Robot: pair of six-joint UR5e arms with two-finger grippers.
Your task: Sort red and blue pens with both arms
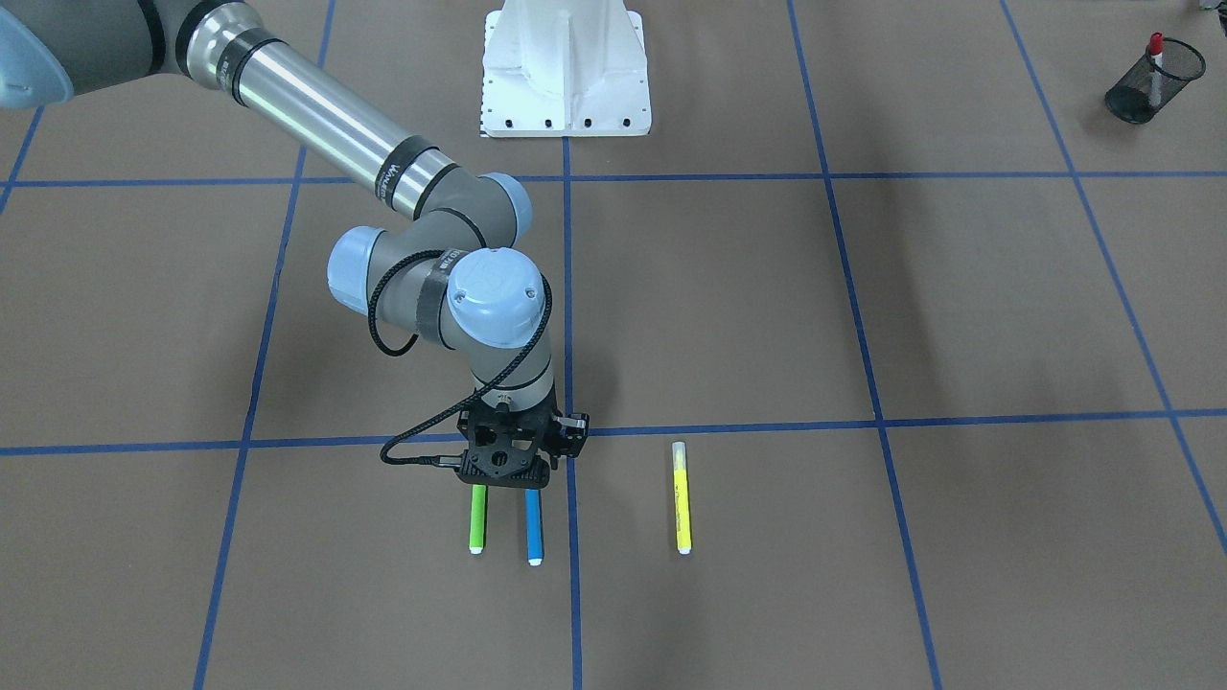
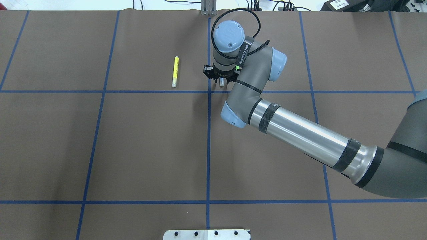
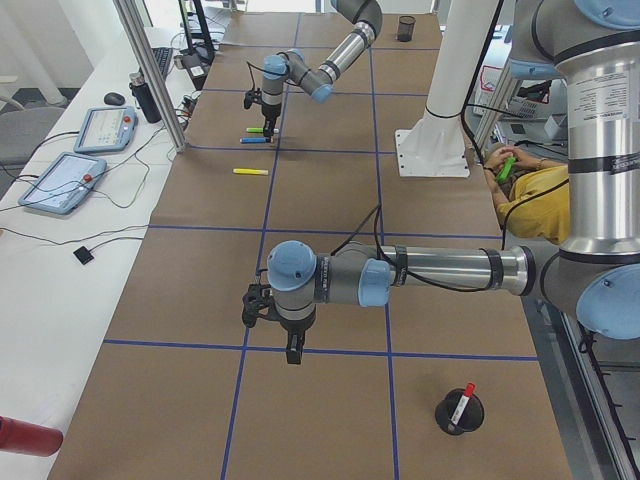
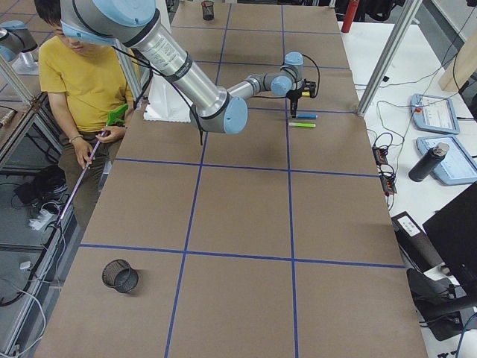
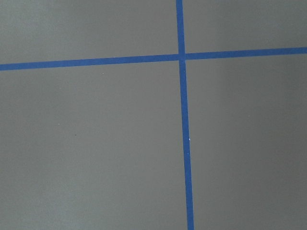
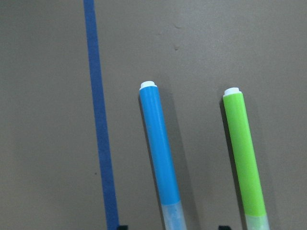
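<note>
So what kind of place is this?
Probably a robot lab: two silver-grey jointed robot arms over a brown table gridded with blue tape, and grey control tablets on the white side bench.

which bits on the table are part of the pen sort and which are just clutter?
Job:
blue marker, below the open right tool
red-capped marker, standing in a black mesh cup
empty mesh cup, likely the other bin

Clutter:
green marker, beside the blue one
yellow marker, lying apart
</note>
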